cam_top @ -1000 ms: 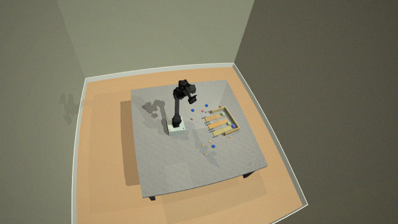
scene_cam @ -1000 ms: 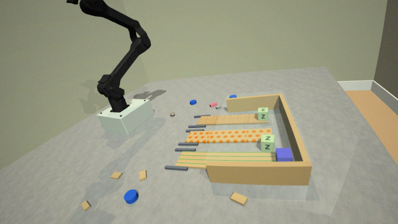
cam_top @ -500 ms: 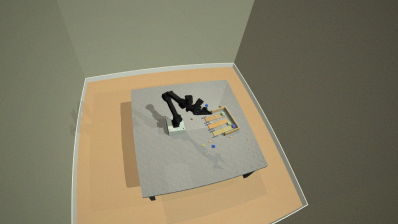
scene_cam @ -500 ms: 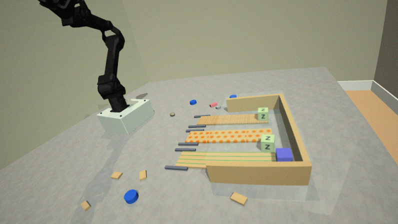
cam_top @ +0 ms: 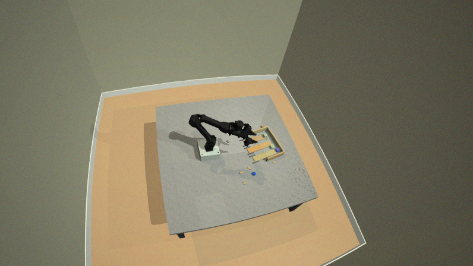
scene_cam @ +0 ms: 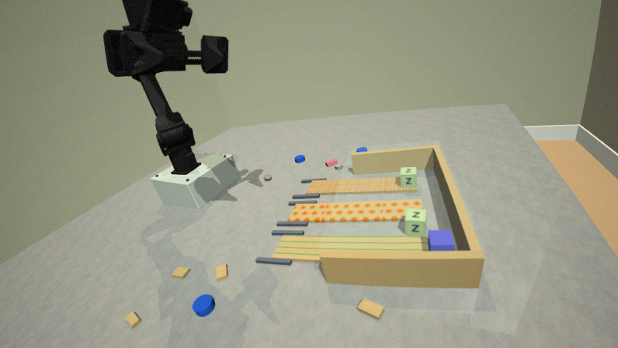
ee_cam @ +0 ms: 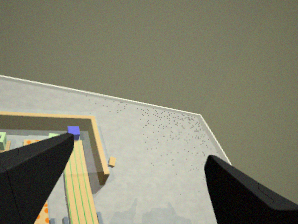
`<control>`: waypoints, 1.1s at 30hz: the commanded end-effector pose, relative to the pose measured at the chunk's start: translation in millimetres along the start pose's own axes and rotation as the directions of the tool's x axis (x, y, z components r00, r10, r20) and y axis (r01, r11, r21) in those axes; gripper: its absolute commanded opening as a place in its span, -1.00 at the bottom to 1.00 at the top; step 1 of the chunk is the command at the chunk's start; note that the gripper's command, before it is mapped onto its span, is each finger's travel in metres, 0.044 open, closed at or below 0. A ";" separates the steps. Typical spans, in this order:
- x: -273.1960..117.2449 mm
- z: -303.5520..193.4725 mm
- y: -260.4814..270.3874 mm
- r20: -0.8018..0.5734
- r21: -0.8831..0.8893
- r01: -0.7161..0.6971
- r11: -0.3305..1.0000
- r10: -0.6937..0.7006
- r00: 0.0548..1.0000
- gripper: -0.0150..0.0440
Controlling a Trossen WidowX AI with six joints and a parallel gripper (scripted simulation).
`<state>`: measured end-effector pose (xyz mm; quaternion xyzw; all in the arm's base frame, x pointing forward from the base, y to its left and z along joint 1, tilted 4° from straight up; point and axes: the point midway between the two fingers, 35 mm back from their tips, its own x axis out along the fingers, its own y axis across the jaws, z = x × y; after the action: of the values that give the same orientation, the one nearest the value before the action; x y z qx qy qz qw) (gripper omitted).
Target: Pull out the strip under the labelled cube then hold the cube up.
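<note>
Holding three strips and three cubes, the wooden tray [cam_top: 275, 139] [scene_cam: 402, 270] [ee_cam: 45, 116] stands open-sided.

Black jaws [scene_cam: 183, 56] stand open above the grey desk [scene_cam: 241, 147] — below, a wooden frame [scene_cam: 402, 271] surrounds two lettered green cubes and a plain purple one [scene_cam: 441, 240].

Letter Z we read on two faces of the green cube near the plain-orange strip's end [scene_cam: 407, 177], Z again on two faces of the green cube by the dotted strip [scene_cam: 415, 222].
</note>
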<state>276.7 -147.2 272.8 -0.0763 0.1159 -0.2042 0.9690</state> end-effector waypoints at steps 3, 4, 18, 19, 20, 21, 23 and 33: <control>7.4 -63.3 89.9 -0.207 0.121 -0.220 0.968 0.241 0.948 0.86; 5.3 -72.7 102.5 -0.237 0.135 -0.245 0.960 0.272 0.933 0.86; 1.4 -85.6 119.2 -0.278 0.153 -0.278 0.948 0.311 0.909 0.86; 1.4 -85.6 119.2 -0.278 0.153 -0.278 0.948 0.311 0.909 0.86; 1.4 -85.6 119.2 -0.278 0.153 -0.278 0.948 0.311 0.909 0.86; 1.4 -85.6 119.2 -0.278 0.153 -0.278 0.948 0.311 0.909 0.86; 4.3 -86.6 122.3 -0.305 0.159 -0.281 0.946 0.318 0.898 0.69; 41.6 -108.6 173.2 -0.666 0.160 -0.339 0.927 0.355 0.656 -0.20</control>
<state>335.8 -29.2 142.4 0.0436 0.4047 -0.0424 0.9124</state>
